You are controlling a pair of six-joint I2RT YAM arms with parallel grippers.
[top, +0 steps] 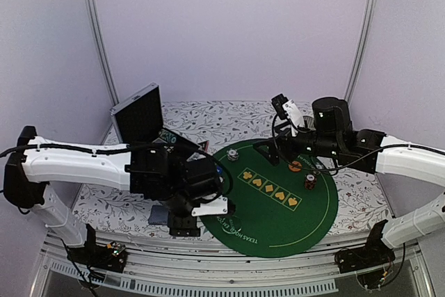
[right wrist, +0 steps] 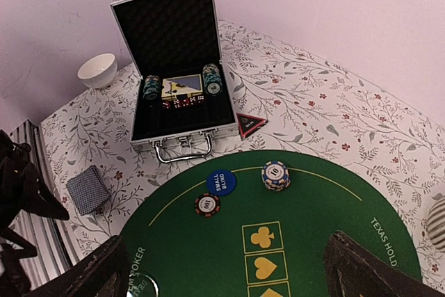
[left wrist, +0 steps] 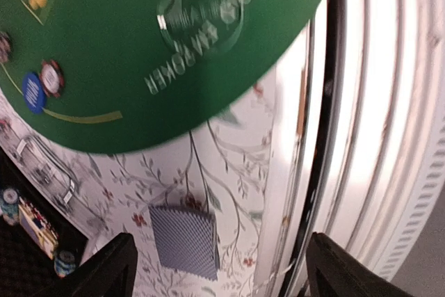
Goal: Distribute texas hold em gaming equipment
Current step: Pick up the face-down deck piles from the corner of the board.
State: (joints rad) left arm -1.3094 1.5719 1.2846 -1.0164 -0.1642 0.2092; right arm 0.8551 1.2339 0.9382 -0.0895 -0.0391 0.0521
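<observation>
The left gripper hangs with jaws wide apart over the floral cloth. A card deck lies flat on the cloth, just off the green mat's edge, untouched. On the mat near its rim, a blue disc touches a striped chip.

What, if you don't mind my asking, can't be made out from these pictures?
- Top view: the left arm hides part of the card deck and part of the open case.
- Left wrist view: blur smears the green felt lettering.
- Right wrist view: the frame edge cuts off a striped round object; the case's chip stacks are too small to read.
</observation>
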